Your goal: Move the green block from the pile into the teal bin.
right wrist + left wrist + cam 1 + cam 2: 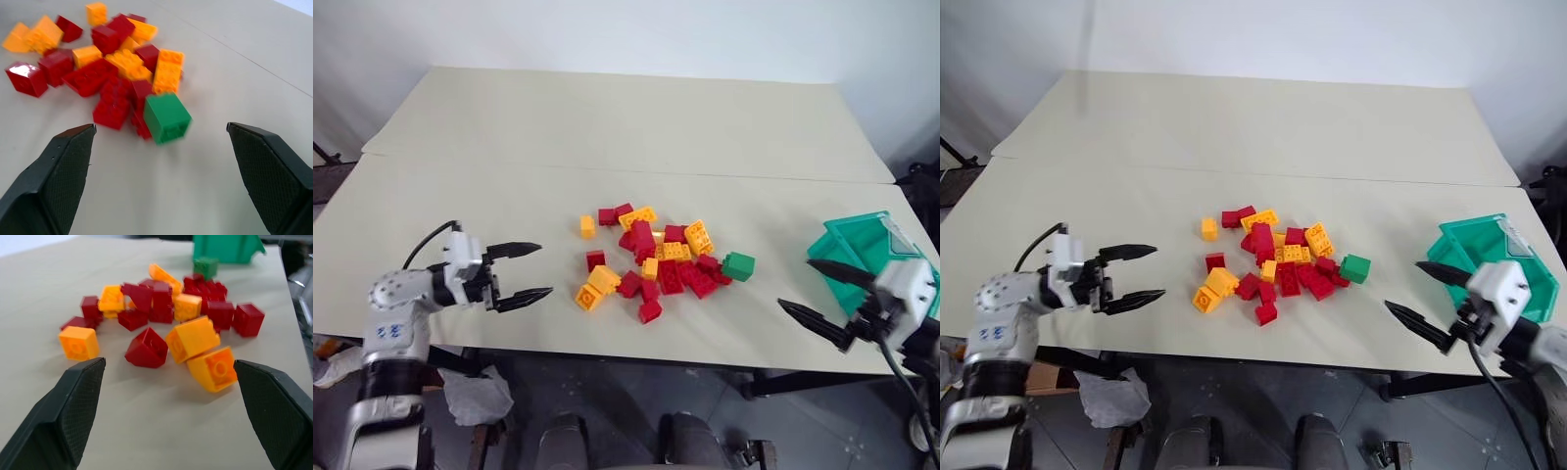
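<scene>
Lying at the pile's (651, 262) edge nearest the right end effector (811, 287), the green block (738, 265) is resting untouched; both end effectors, left (530, 271) included, are standing apart, empty.

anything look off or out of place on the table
Nothing is damaged. The one oddity is the single green block at the right edge of the red and yellow pile. The teal bin stands on the table's right side.

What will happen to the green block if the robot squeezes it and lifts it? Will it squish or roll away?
The green block looks like hard, boxy plastic, so it probably won't squish. Its flat sides suggest it would slide or tip rather than roll. It leans against the red bricks at the edge of the pile, so lifting it may nudge them a little.
</scene>
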Controlling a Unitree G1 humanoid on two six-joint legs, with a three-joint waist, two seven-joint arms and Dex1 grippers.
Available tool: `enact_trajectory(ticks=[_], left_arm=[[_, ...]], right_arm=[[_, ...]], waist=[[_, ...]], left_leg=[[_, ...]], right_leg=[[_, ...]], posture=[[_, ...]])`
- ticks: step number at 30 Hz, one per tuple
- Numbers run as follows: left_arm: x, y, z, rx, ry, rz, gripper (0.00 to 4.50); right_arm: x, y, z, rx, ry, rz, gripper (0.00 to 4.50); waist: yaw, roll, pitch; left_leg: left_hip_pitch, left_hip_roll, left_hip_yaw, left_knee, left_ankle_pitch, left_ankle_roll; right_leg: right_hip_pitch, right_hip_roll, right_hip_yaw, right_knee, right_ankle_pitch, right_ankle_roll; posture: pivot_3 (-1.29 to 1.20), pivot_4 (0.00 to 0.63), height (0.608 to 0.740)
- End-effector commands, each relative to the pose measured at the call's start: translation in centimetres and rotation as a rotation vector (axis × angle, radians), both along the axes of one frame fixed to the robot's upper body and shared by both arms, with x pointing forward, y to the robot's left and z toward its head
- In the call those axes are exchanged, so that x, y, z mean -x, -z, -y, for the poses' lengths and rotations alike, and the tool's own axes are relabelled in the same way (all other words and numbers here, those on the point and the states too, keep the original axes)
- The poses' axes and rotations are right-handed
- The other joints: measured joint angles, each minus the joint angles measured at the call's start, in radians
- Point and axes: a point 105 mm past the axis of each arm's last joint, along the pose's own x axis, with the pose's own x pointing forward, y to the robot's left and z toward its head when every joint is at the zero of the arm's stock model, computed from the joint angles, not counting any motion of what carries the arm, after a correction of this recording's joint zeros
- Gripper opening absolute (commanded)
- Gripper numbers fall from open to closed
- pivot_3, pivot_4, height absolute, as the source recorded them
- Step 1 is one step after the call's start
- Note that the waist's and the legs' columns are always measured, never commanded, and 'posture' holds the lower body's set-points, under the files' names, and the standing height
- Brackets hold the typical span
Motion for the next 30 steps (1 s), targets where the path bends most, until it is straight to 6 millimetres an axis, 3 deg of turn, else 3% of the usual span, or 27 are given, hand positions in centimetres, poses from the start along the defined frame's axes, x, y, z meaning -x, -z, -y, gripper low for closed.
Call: enact_trajectory(ticks=[1, 8, 14, 17, 24, 26, 30], left_arm=[[1.6, -1.6, 0.4, 0.030, -0.007, 0.065, 4.46], [2.4, -1.6, 3.1, 0.055, 0.056, 0.038, 4.46], [3.3, -1.5, 5.4, 0.043, 0.202, 0.003, 4.46], [3.6, -1.6, 5.9, 0.039, 0.242, -0.007, 4.50], [3.4, -1.7, 6.1, 0.046, 0.249, -0.012, 4.50], [3.3, -1.9, 6.6, 0.059, 0.265, -0.010, 4.50], [3.1, -2.7, 8.7, 0.083, 0.346, 0.015, 4.50]], right_arm=[[-1.6, -0.1, -0.8, 0.051, -0.039, -0.098, 4.50], [-5.4, 0.9, -1.0, 0.164, -0.082, -0.224, 4.50], [-7.3, 2.1, -1.5, 0.212, -0.133, -0.261, 4.50], [-8.3, 1.6, -2.0, 0.187, -0.129, -0.209, 3.86], [-8.2, 1.5, -2.4, 0.174, -0.166, -0.193, 1.52], [-7.5, 0.2, -2.0, 0.142, -0.181, -0.105, 1.44], [-4.9, -4.3, 1.8, 0.032, -0.065, 0.092, 1.44]], waist=[[-0.005, 0.000, 0.000], [-0.004, 0.001, 0.000], [-0.007, 0.001, 0.000], [-0.017, 0.001, 0.001], [-0.020, 0.002, 0.001], [-0.020, 0.002, 0.001], [0.011, 0.002, 0.001]], left_leg=[[0.001, 0.000, 0.000, 0.000, 0.000, 0.000], [0.000, 0.000, 0.001, -0.001, 0.000, 0.000], [0.000, 0.000, 0.002, -0.002, 0.000, -0.001], [0.000, 0.000, 0.003, -0.002, 0.000, -0.001], [0.000, 0.000, 0.003, -0.002, 0.000, -0.001], [0.000, 0.000, 0.003, -0.002, 0.000, -0.001], [-0.002, -0.001, 0.002, -0.002, 0.000, -0.001]], right_leg=[[0.000, 0.000, 0.000, 0.000, 0.000, 0.000], [-0.001, 0.000, 0.000, -0.001, 0.000, 0.000], [-0.002, 0.000, 0.000, -0.001, 0.000, 0.000], [-0.002, 0.000, 0.000, -0.001, 0.000, 0.000], [-0.002, 0.000, 0.000, 0.000, 0.000, 0.000], [-0.002, 0.000, 0.000, 0.000, 0.000, 0.000], [-0.002, -0.001, 0.000, -0.002, 0.000, 0.000]], posture=[[0.00, 0.150, 0.740], [0.00, 0.150, 0.740], [0.00, 0.150, 0.740], [0.00, 0.150, 0.740], [0.00, 0.150, 0.740], [0.00, 0.150, 0.740], [0.00, 0.150, 0.740]])
